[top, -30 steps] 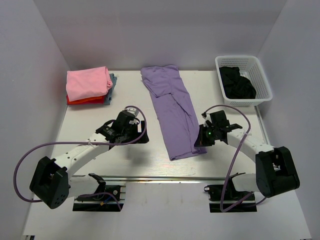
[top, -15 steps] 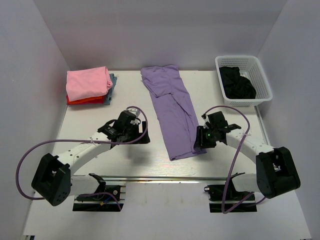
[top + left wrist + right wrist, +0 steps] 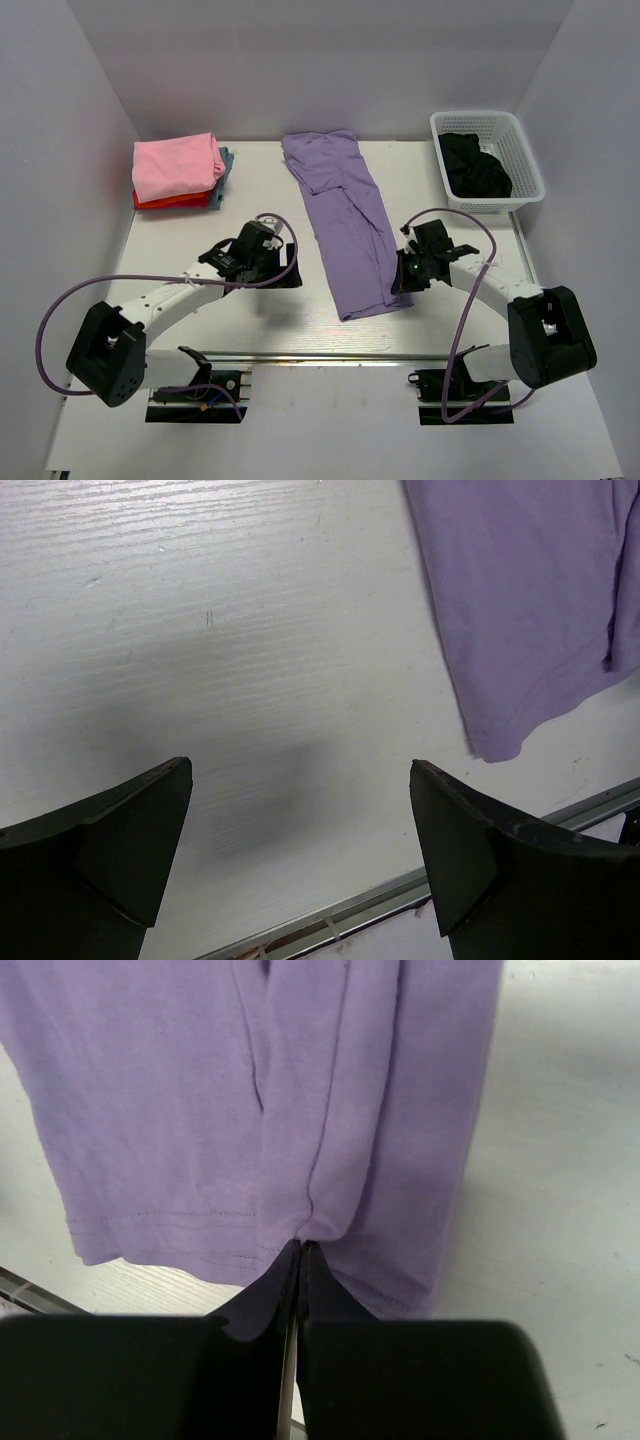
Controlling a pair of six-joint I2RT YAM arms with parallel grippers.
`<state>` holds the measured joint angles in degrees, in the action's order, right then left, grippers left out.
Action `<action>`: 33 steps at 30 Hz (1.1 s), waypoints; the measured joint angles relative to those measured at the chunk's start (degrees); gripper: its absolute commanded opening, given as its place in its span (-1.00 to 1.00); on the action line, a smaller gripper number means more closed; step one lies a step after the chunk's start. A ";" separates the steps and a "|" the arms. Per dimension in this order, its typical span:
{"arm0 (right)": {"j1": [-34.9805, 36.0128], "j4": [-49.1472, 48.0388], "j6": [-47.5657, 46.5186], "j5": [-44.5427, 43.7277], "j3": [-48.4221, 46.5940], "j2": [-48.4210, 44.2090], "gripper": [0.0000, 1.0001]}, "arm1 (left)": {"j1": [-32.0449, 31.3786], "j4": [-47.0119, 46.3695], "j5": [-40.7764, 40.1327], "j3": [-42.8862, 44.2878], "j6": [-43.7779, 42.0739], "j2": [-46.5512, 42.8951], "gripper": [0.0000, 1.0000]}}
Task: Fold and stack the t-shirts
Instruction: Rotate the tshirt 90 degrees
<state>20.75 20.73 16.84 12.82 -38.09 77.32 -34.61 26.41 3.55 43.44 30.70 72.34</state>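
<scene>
Lavender t-shirt (image 3: 345, 225) lies folded into a long strip down the middle of the table (image 3: 170, 240), collar end toward the top of the overhead frame and hem toward the bottom. The folded stack (image 3: 178, 170), pink on top, sits at upper left, and the white basket (image 3: 520, 160) with dark cloth in it at upper right. My right gripper (image 3: 300, 1256) is pinched tight on the hem near the strip's lower right corner, the cloth puckering at the tips. My left gripper (image 3: 300, 770) hangs spread wide over bare table just left of the hem, holding nothing. To fold well, I judge the left should take the opposite hem corner before either lifts, so both carry the hem evenly up toward the collar. Against a second ago, both my arms have hardly moved, and the shirt lies as it did.
</scene>
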 measured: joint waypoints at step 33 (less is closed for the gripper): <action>18.08 1.03 -9.03 1.11 -3.04 2.36 0.81 | 0.00 -2.67 2.99 0.00 0.02 5.27 0.99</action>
<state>38.83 21.76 7.81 13.93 -41.12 79.68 -34.61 23.75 6.55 43.44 30.72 77.60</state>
